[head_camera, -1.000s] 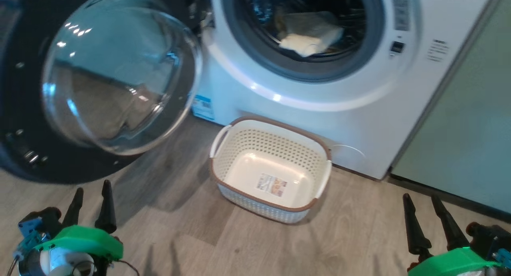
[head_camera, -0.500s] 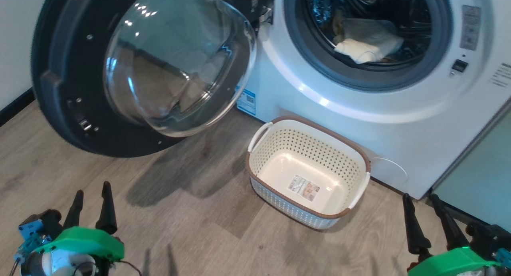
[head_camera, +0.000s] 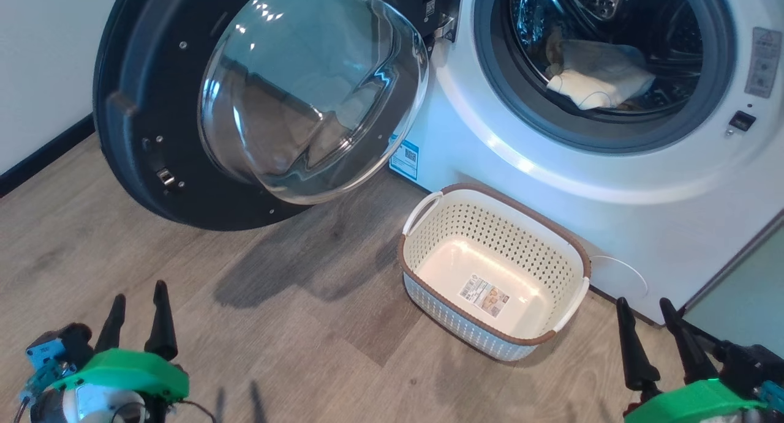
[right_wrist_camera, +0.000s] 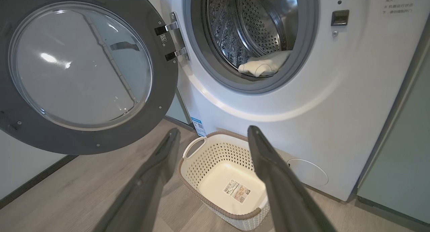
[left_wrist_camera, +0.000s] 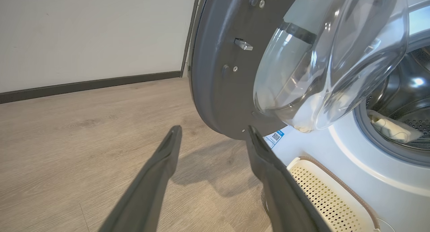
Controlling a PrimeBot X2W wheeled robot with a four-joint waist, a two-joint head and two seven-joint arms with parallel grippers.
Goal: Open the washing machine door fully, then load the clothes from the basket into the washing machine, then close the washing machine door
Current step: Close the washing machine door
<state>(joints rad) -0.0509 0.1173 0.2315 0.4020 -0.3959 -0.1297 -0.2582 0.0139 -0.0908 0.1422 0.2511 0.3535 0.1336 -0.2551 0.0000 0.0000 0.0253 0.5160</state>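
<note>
Standing wide open, the washing machine (head_camera: 490, 184) takes up the upper right of the head view, its grey-ringed mouth showing the steel drum (right_wrist_camera: 255, 34). The washing machine door (head_camera: 141, 135) is swung out on its hinge (right_wrist_camera: 173, 40) to the robot's left, with the glass bowl facing the room and its lower edge hanging clear of the wood floor (head_camera: 245, 349). The basket (head_camera: 465, 224) sits on that floor just in front of the machine, below the opening, with nothing in it but the label on its bottom. The clothes (head_camera: 597, 77) lie inside the drum as a pale folded heap, low and close to the grey ring.

The left gripper (head_camera: 139, 291) and the right gripper (head_camera: 642, 302) hover low at the near corners, well apart from the door and the basket. Each has its two dark fingers spread and nothing between them.

Loading looks finished, so closing the door appears to be the step in hand. The left arm is nearer the door. It would likely need to reach round the free edge to the hidden outer face and push it in an arc toward the opening until it latches. The heap sits near the ring, so a stray fold could be trapped in the seal.
</note>
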